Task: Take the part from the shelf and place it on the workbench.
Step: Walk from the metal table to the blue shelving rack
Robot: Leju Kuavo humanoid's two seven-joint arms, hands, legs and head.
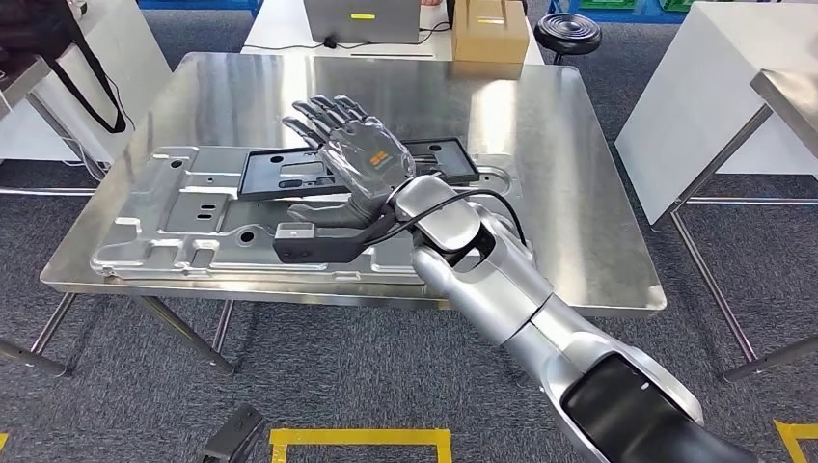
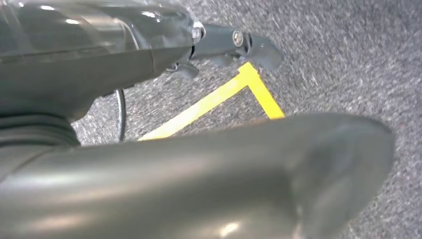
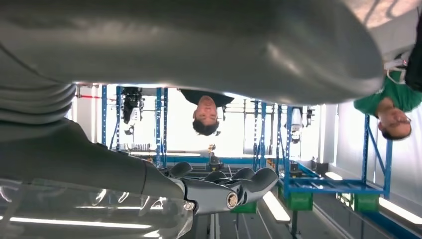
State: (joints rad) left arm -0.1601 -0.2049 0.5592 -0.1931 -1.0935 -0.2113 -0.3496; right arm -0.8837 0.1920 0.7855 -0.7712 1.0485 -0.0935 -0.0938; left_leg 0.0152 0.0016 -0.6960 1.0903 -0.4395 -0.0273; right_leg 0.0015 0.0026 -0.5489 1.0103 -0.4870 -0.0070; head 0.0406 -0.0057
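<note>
right hand (image 1: pixel 349 152) flat and open above the steel table (image 1: pixel 569 174), fingers spread and stretched toward the far edge, nothing in its grasp; right wrist view shows the same fingers (image 3: pixel 234 185) extended and free. it hovers over a black plastic part (image 1: pixel 289 174), a flat frame with cut-outs, which lies on top of a large pressed metal plate (image 1: pixel 174 227); whether the palm touches the part cannot be told. the plate covers much of the table's near left portion, reaching close to the near edge. left hand (image 2: pixel 234 45) hangs low over grey carpet and a yellow floor line (image 2: pixel 214 99); fingers seem curled, grip state cannot be told. beyond the table's far edge, a cardboard box (image 1: pixel 489 29) and a laptop (image 1: pixel 362 19) sit on a white desk. two people (image 3: pixel 206 112) stand among blue racks (image 3: pixel 328 184).
</note>
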